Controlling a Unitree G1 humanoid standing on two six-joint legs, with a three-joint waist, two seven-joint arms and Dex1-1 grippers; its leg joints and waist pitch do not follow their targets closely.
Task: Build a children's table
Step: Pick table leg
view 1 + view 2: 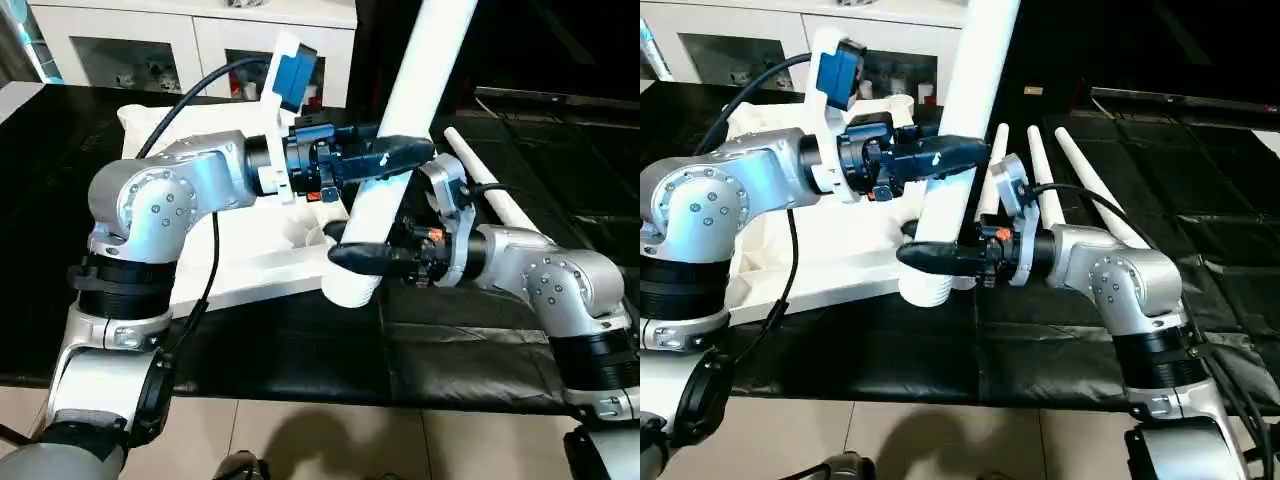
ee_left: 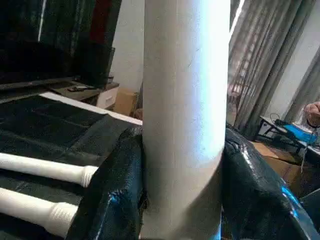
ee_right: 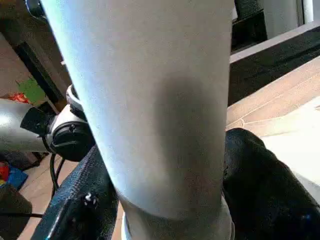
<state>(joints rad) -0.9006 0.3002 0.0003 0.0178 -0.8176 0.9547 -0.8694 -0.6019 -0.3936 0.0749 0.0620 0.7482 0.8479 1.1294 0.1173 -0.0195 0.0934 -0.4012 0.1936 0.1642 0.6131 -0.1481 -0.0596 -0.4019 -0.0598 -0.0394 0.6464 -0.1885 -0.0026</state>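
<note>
Leg stood upright at tabletop's near right corner; three spare legs lay right, cabinet behind.

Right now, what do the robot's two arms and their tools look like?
Both arms are rounded silver shells with small screws and black joint rings. The left arm carries a black cable and a white bracket with a blue box. Each tool, left tool and right tool, has two glossy black fingers.

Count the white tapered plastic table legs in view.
4. One white tapered plastic leg stands upright, held between both grippers; three more legs lie side by side on the black mat behind the right arm.
</note>
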